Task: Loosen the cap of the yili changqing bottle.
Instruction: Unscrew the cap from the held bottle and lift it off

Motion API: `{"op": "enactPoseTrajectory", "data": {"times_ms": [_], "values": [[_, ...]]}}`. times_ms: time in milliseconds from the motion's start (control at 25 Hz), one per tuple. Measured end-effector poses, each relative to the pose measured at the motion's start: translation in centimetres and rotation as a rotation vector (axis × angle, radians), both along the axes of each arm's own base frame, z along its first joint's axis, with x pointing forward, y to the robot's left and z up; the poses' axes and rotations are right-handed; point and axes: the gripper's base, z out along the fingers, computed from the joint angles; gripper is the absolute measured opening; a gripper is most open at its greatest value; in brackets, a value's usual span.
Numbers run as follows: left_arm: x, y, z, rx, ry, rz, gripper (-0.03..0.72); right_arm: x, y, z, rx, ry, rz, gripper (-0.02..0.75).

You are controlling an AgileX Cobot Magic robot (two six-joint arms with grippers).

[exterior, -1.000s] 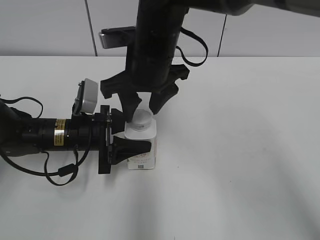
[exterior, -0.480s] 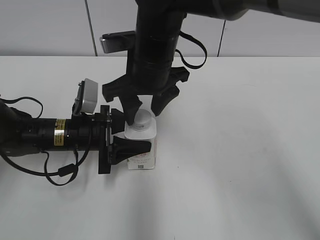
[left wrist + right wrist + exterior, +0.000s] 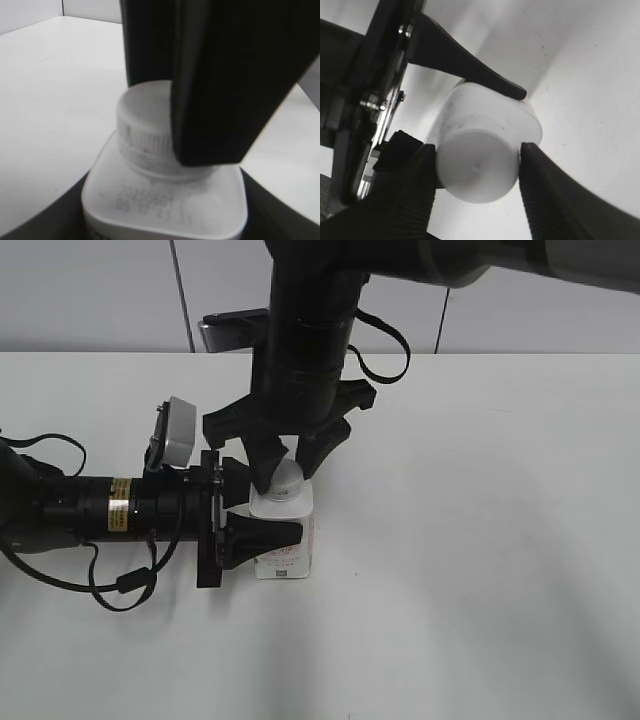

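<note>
The yili changqing bottle [image 3: 290, 540] stands upright on the white table. It is small, squarish and white, with red print and a dark code low on its label. My left gripper [image 3: 250, 510] comes in from the left and is shut on the bottle's body; its jaws show dark at the bottom corners of the left wrist view, around the bottle [image 3: 165, 210]. My right gripper [image 3: 283, 475] hangs straight down over the bottle and is shut on the white cap [image 3: 287, 480]. In the right wrist view its ribbed fingers [image 3: 476, 172] touch both sides of the cap [image 3: 476, 170]. The cap's ribbed rim [image 3: 145, 140] shows in the left wrist view.
The white table [image 3: 480, 570] stretches bare to the right and front of the bottle. A grey wall with panel seams runs behind it. The left arm's cables [image 3: 110, 585] lie on the table at the left.
The right gripper has come down a little and its fingers have closed in on the cap. The left gripper and the bottle have not moved.
</note>
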Motion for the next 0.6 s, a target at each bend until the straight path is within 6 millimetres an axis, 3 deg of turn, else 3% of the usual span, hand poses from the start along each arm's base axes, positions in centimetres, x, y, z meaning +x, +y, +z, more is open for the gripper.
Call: {"op": "enactPoseTrajectory", "data": {"times_ms": [200,280,600], "values": [[0.00,0.00,0.00,0.000,0.002,0.001,0.435,-0.04,0.04,0.00,0.000,-0.007,0.034,0.392],[0.00,0.00,0.00,0.000,0.002,0.001,0.435,-0.04,0.04,0.00,0.000,-0.028,0.128,0.392],[-0.09,0.01,-0.05,0.006,0.001,-0.011,0.428,-0.04,0.03,0.00,0.000,-0.215,0.993,0.389]]}}
